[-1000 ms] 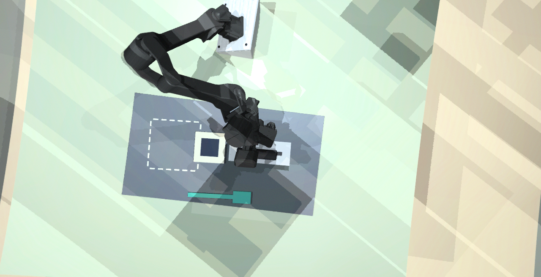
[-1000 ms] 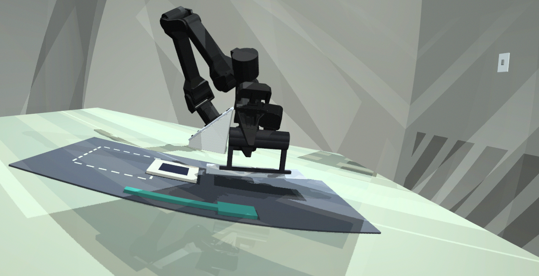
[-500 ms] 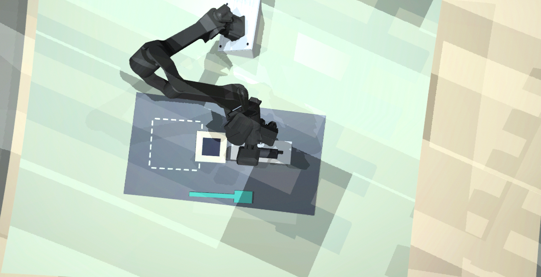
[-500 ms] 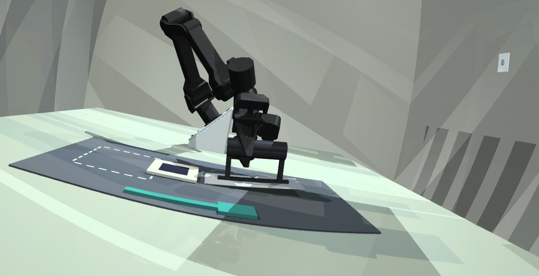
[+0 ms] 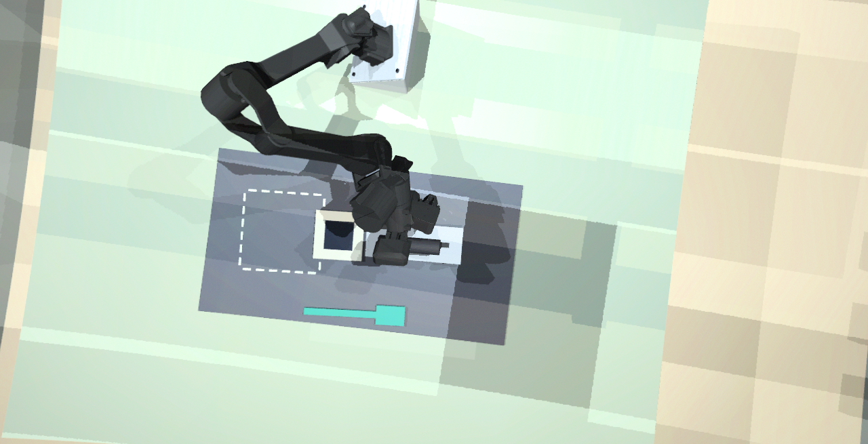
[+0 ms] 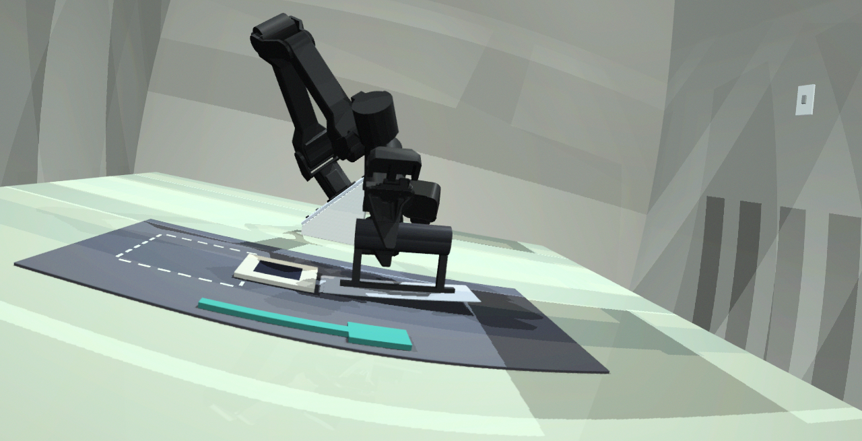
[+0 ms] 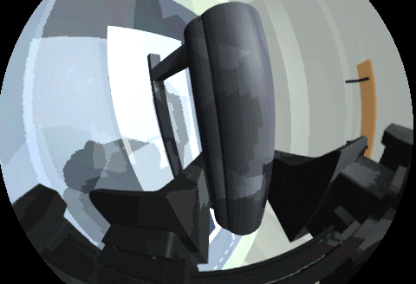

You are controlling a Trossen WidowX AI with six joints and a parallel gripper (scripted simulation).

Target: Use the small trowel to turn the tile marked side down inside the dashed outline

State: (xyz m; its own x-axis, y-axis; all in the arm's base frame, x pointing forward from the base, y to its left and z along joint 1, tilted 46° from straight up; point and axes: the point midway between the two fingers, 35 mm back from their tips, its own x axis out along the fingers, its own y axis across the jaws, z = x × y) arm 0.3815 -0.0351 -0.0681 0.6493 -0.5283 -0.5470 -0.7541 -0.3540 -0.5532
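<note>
The tile is a cream square with a dark square on its upper face. It lies flat across the right side of the dashed outline, mostly outside it. My gripper is shut on the dark round handle of the small trowel. The trowel's pale flat blade is low over the mat, its right end raised a little. Its left end is at the tile's right edge; whether it reaches under the tile is not clear.
A teal paddle-shaped piece lies along the front of the dark mat. The arm's pale wedge base stands behind the mat. The arm arches over the mat's back edge.
</note>
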